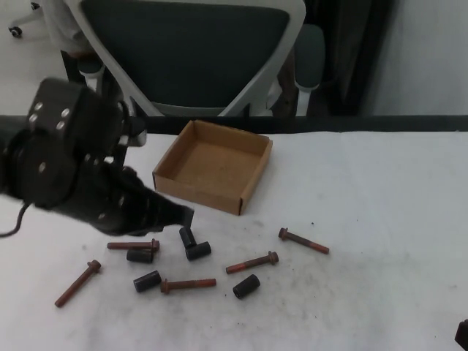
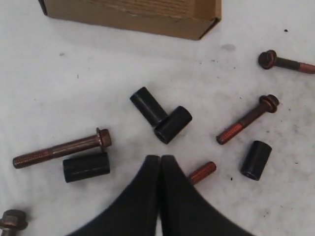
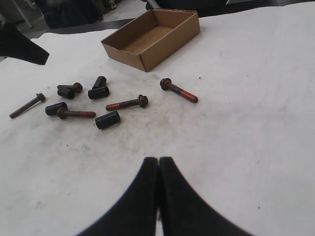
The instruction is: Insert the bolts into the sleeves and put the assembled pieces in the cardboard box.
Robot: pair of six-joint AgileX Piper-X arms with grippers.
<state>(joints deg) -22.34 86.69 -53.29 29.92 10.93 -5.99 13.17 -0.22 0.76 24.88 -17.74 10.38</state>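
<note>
Bench under a white cover (image 1: 380, 183), with grey smudges around the parts. An office chair (image 1: 190, 51) stands behind the far edge.

Far left: the left arm (image 1: 66, 168) hangs over the left part of the bench. On the left gripper (image 2: 160, 158) the fingers are pressed together with nothing between them. In the high view its tip is near the front left corner of the cardboard box (image 1: 212, 172), above the scattered parts.

Parts on the cover, left to right:
- First bolt (image 1: 77, 284) lies alone, slanted.
- Second bolt (image 1: 133, 246) has the first sleeve (image 1: 140, 256) just beside its shank, lying parallel to it.
- Second sleeve (image 1: 147, 281) lies just beside the head of the third bolt (image 1: 188, 284). In the left wrist view only this bolt's threaded end shows past the finger.
- Third sleeve (image 1: 188, 236) and fourth sleeve (image 1: 198, 251) touch end to side at an angle, just in front of the box.
- The box stands behind them, upright and open-topped, with its bare cardboard floor showing.
- Fourth bolt (image 1: 252, 262) lies near the fifth sleeve (image 1: 246, 286), the two apart.
- Fifth bolt (image 1: 303, 240) lies alone, farthest right.

All five bolts lie bare-shanked outside the box.

Right: on the right gripper (image 3: 158, 160) the fingers are closed against each other and hold nothing. It is over bare cover, well apart from the parts, and faces them and the box.
</note>
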